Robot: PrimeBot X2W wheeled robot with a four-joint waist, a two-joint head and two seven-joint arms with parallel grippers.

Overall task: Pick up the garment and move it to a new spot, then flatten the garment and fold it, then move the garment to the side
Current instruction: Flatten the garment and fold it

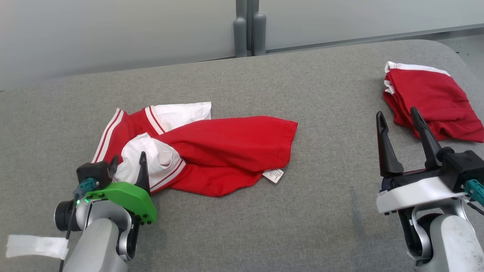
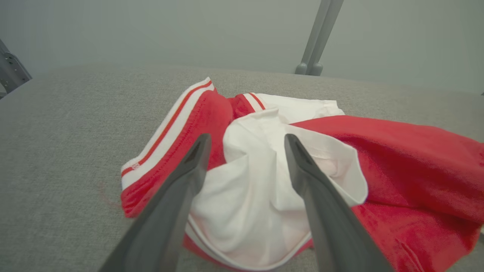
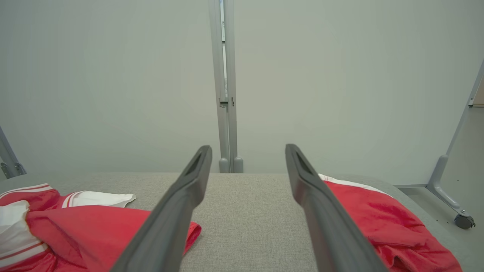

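The garment (image 1: 227, 151), a red shirt with white sleeves and striped trim, lies crumpled on the grey desk (image 1: 302, 226), left of its middle. A white label (image 1: 273, 175) pokes out at its near hem. The left gripper (image 1: 128, 168) sits at the shirt's near left end, jaws released and spread to either side of a bunched white fold (image 2: 245, 196). Whether the fingertips (image 2: 202, 145) touch the cloth cannot be told. The right gripper (image 1: 397, 115) is well apart from the shirt, at the desk's right side, jaws also released and holding nothing. Just beyond it, near the far right edge, lies a second red garment (image 1: 431, 102), folded into a loose bundle with a white band along its far edge
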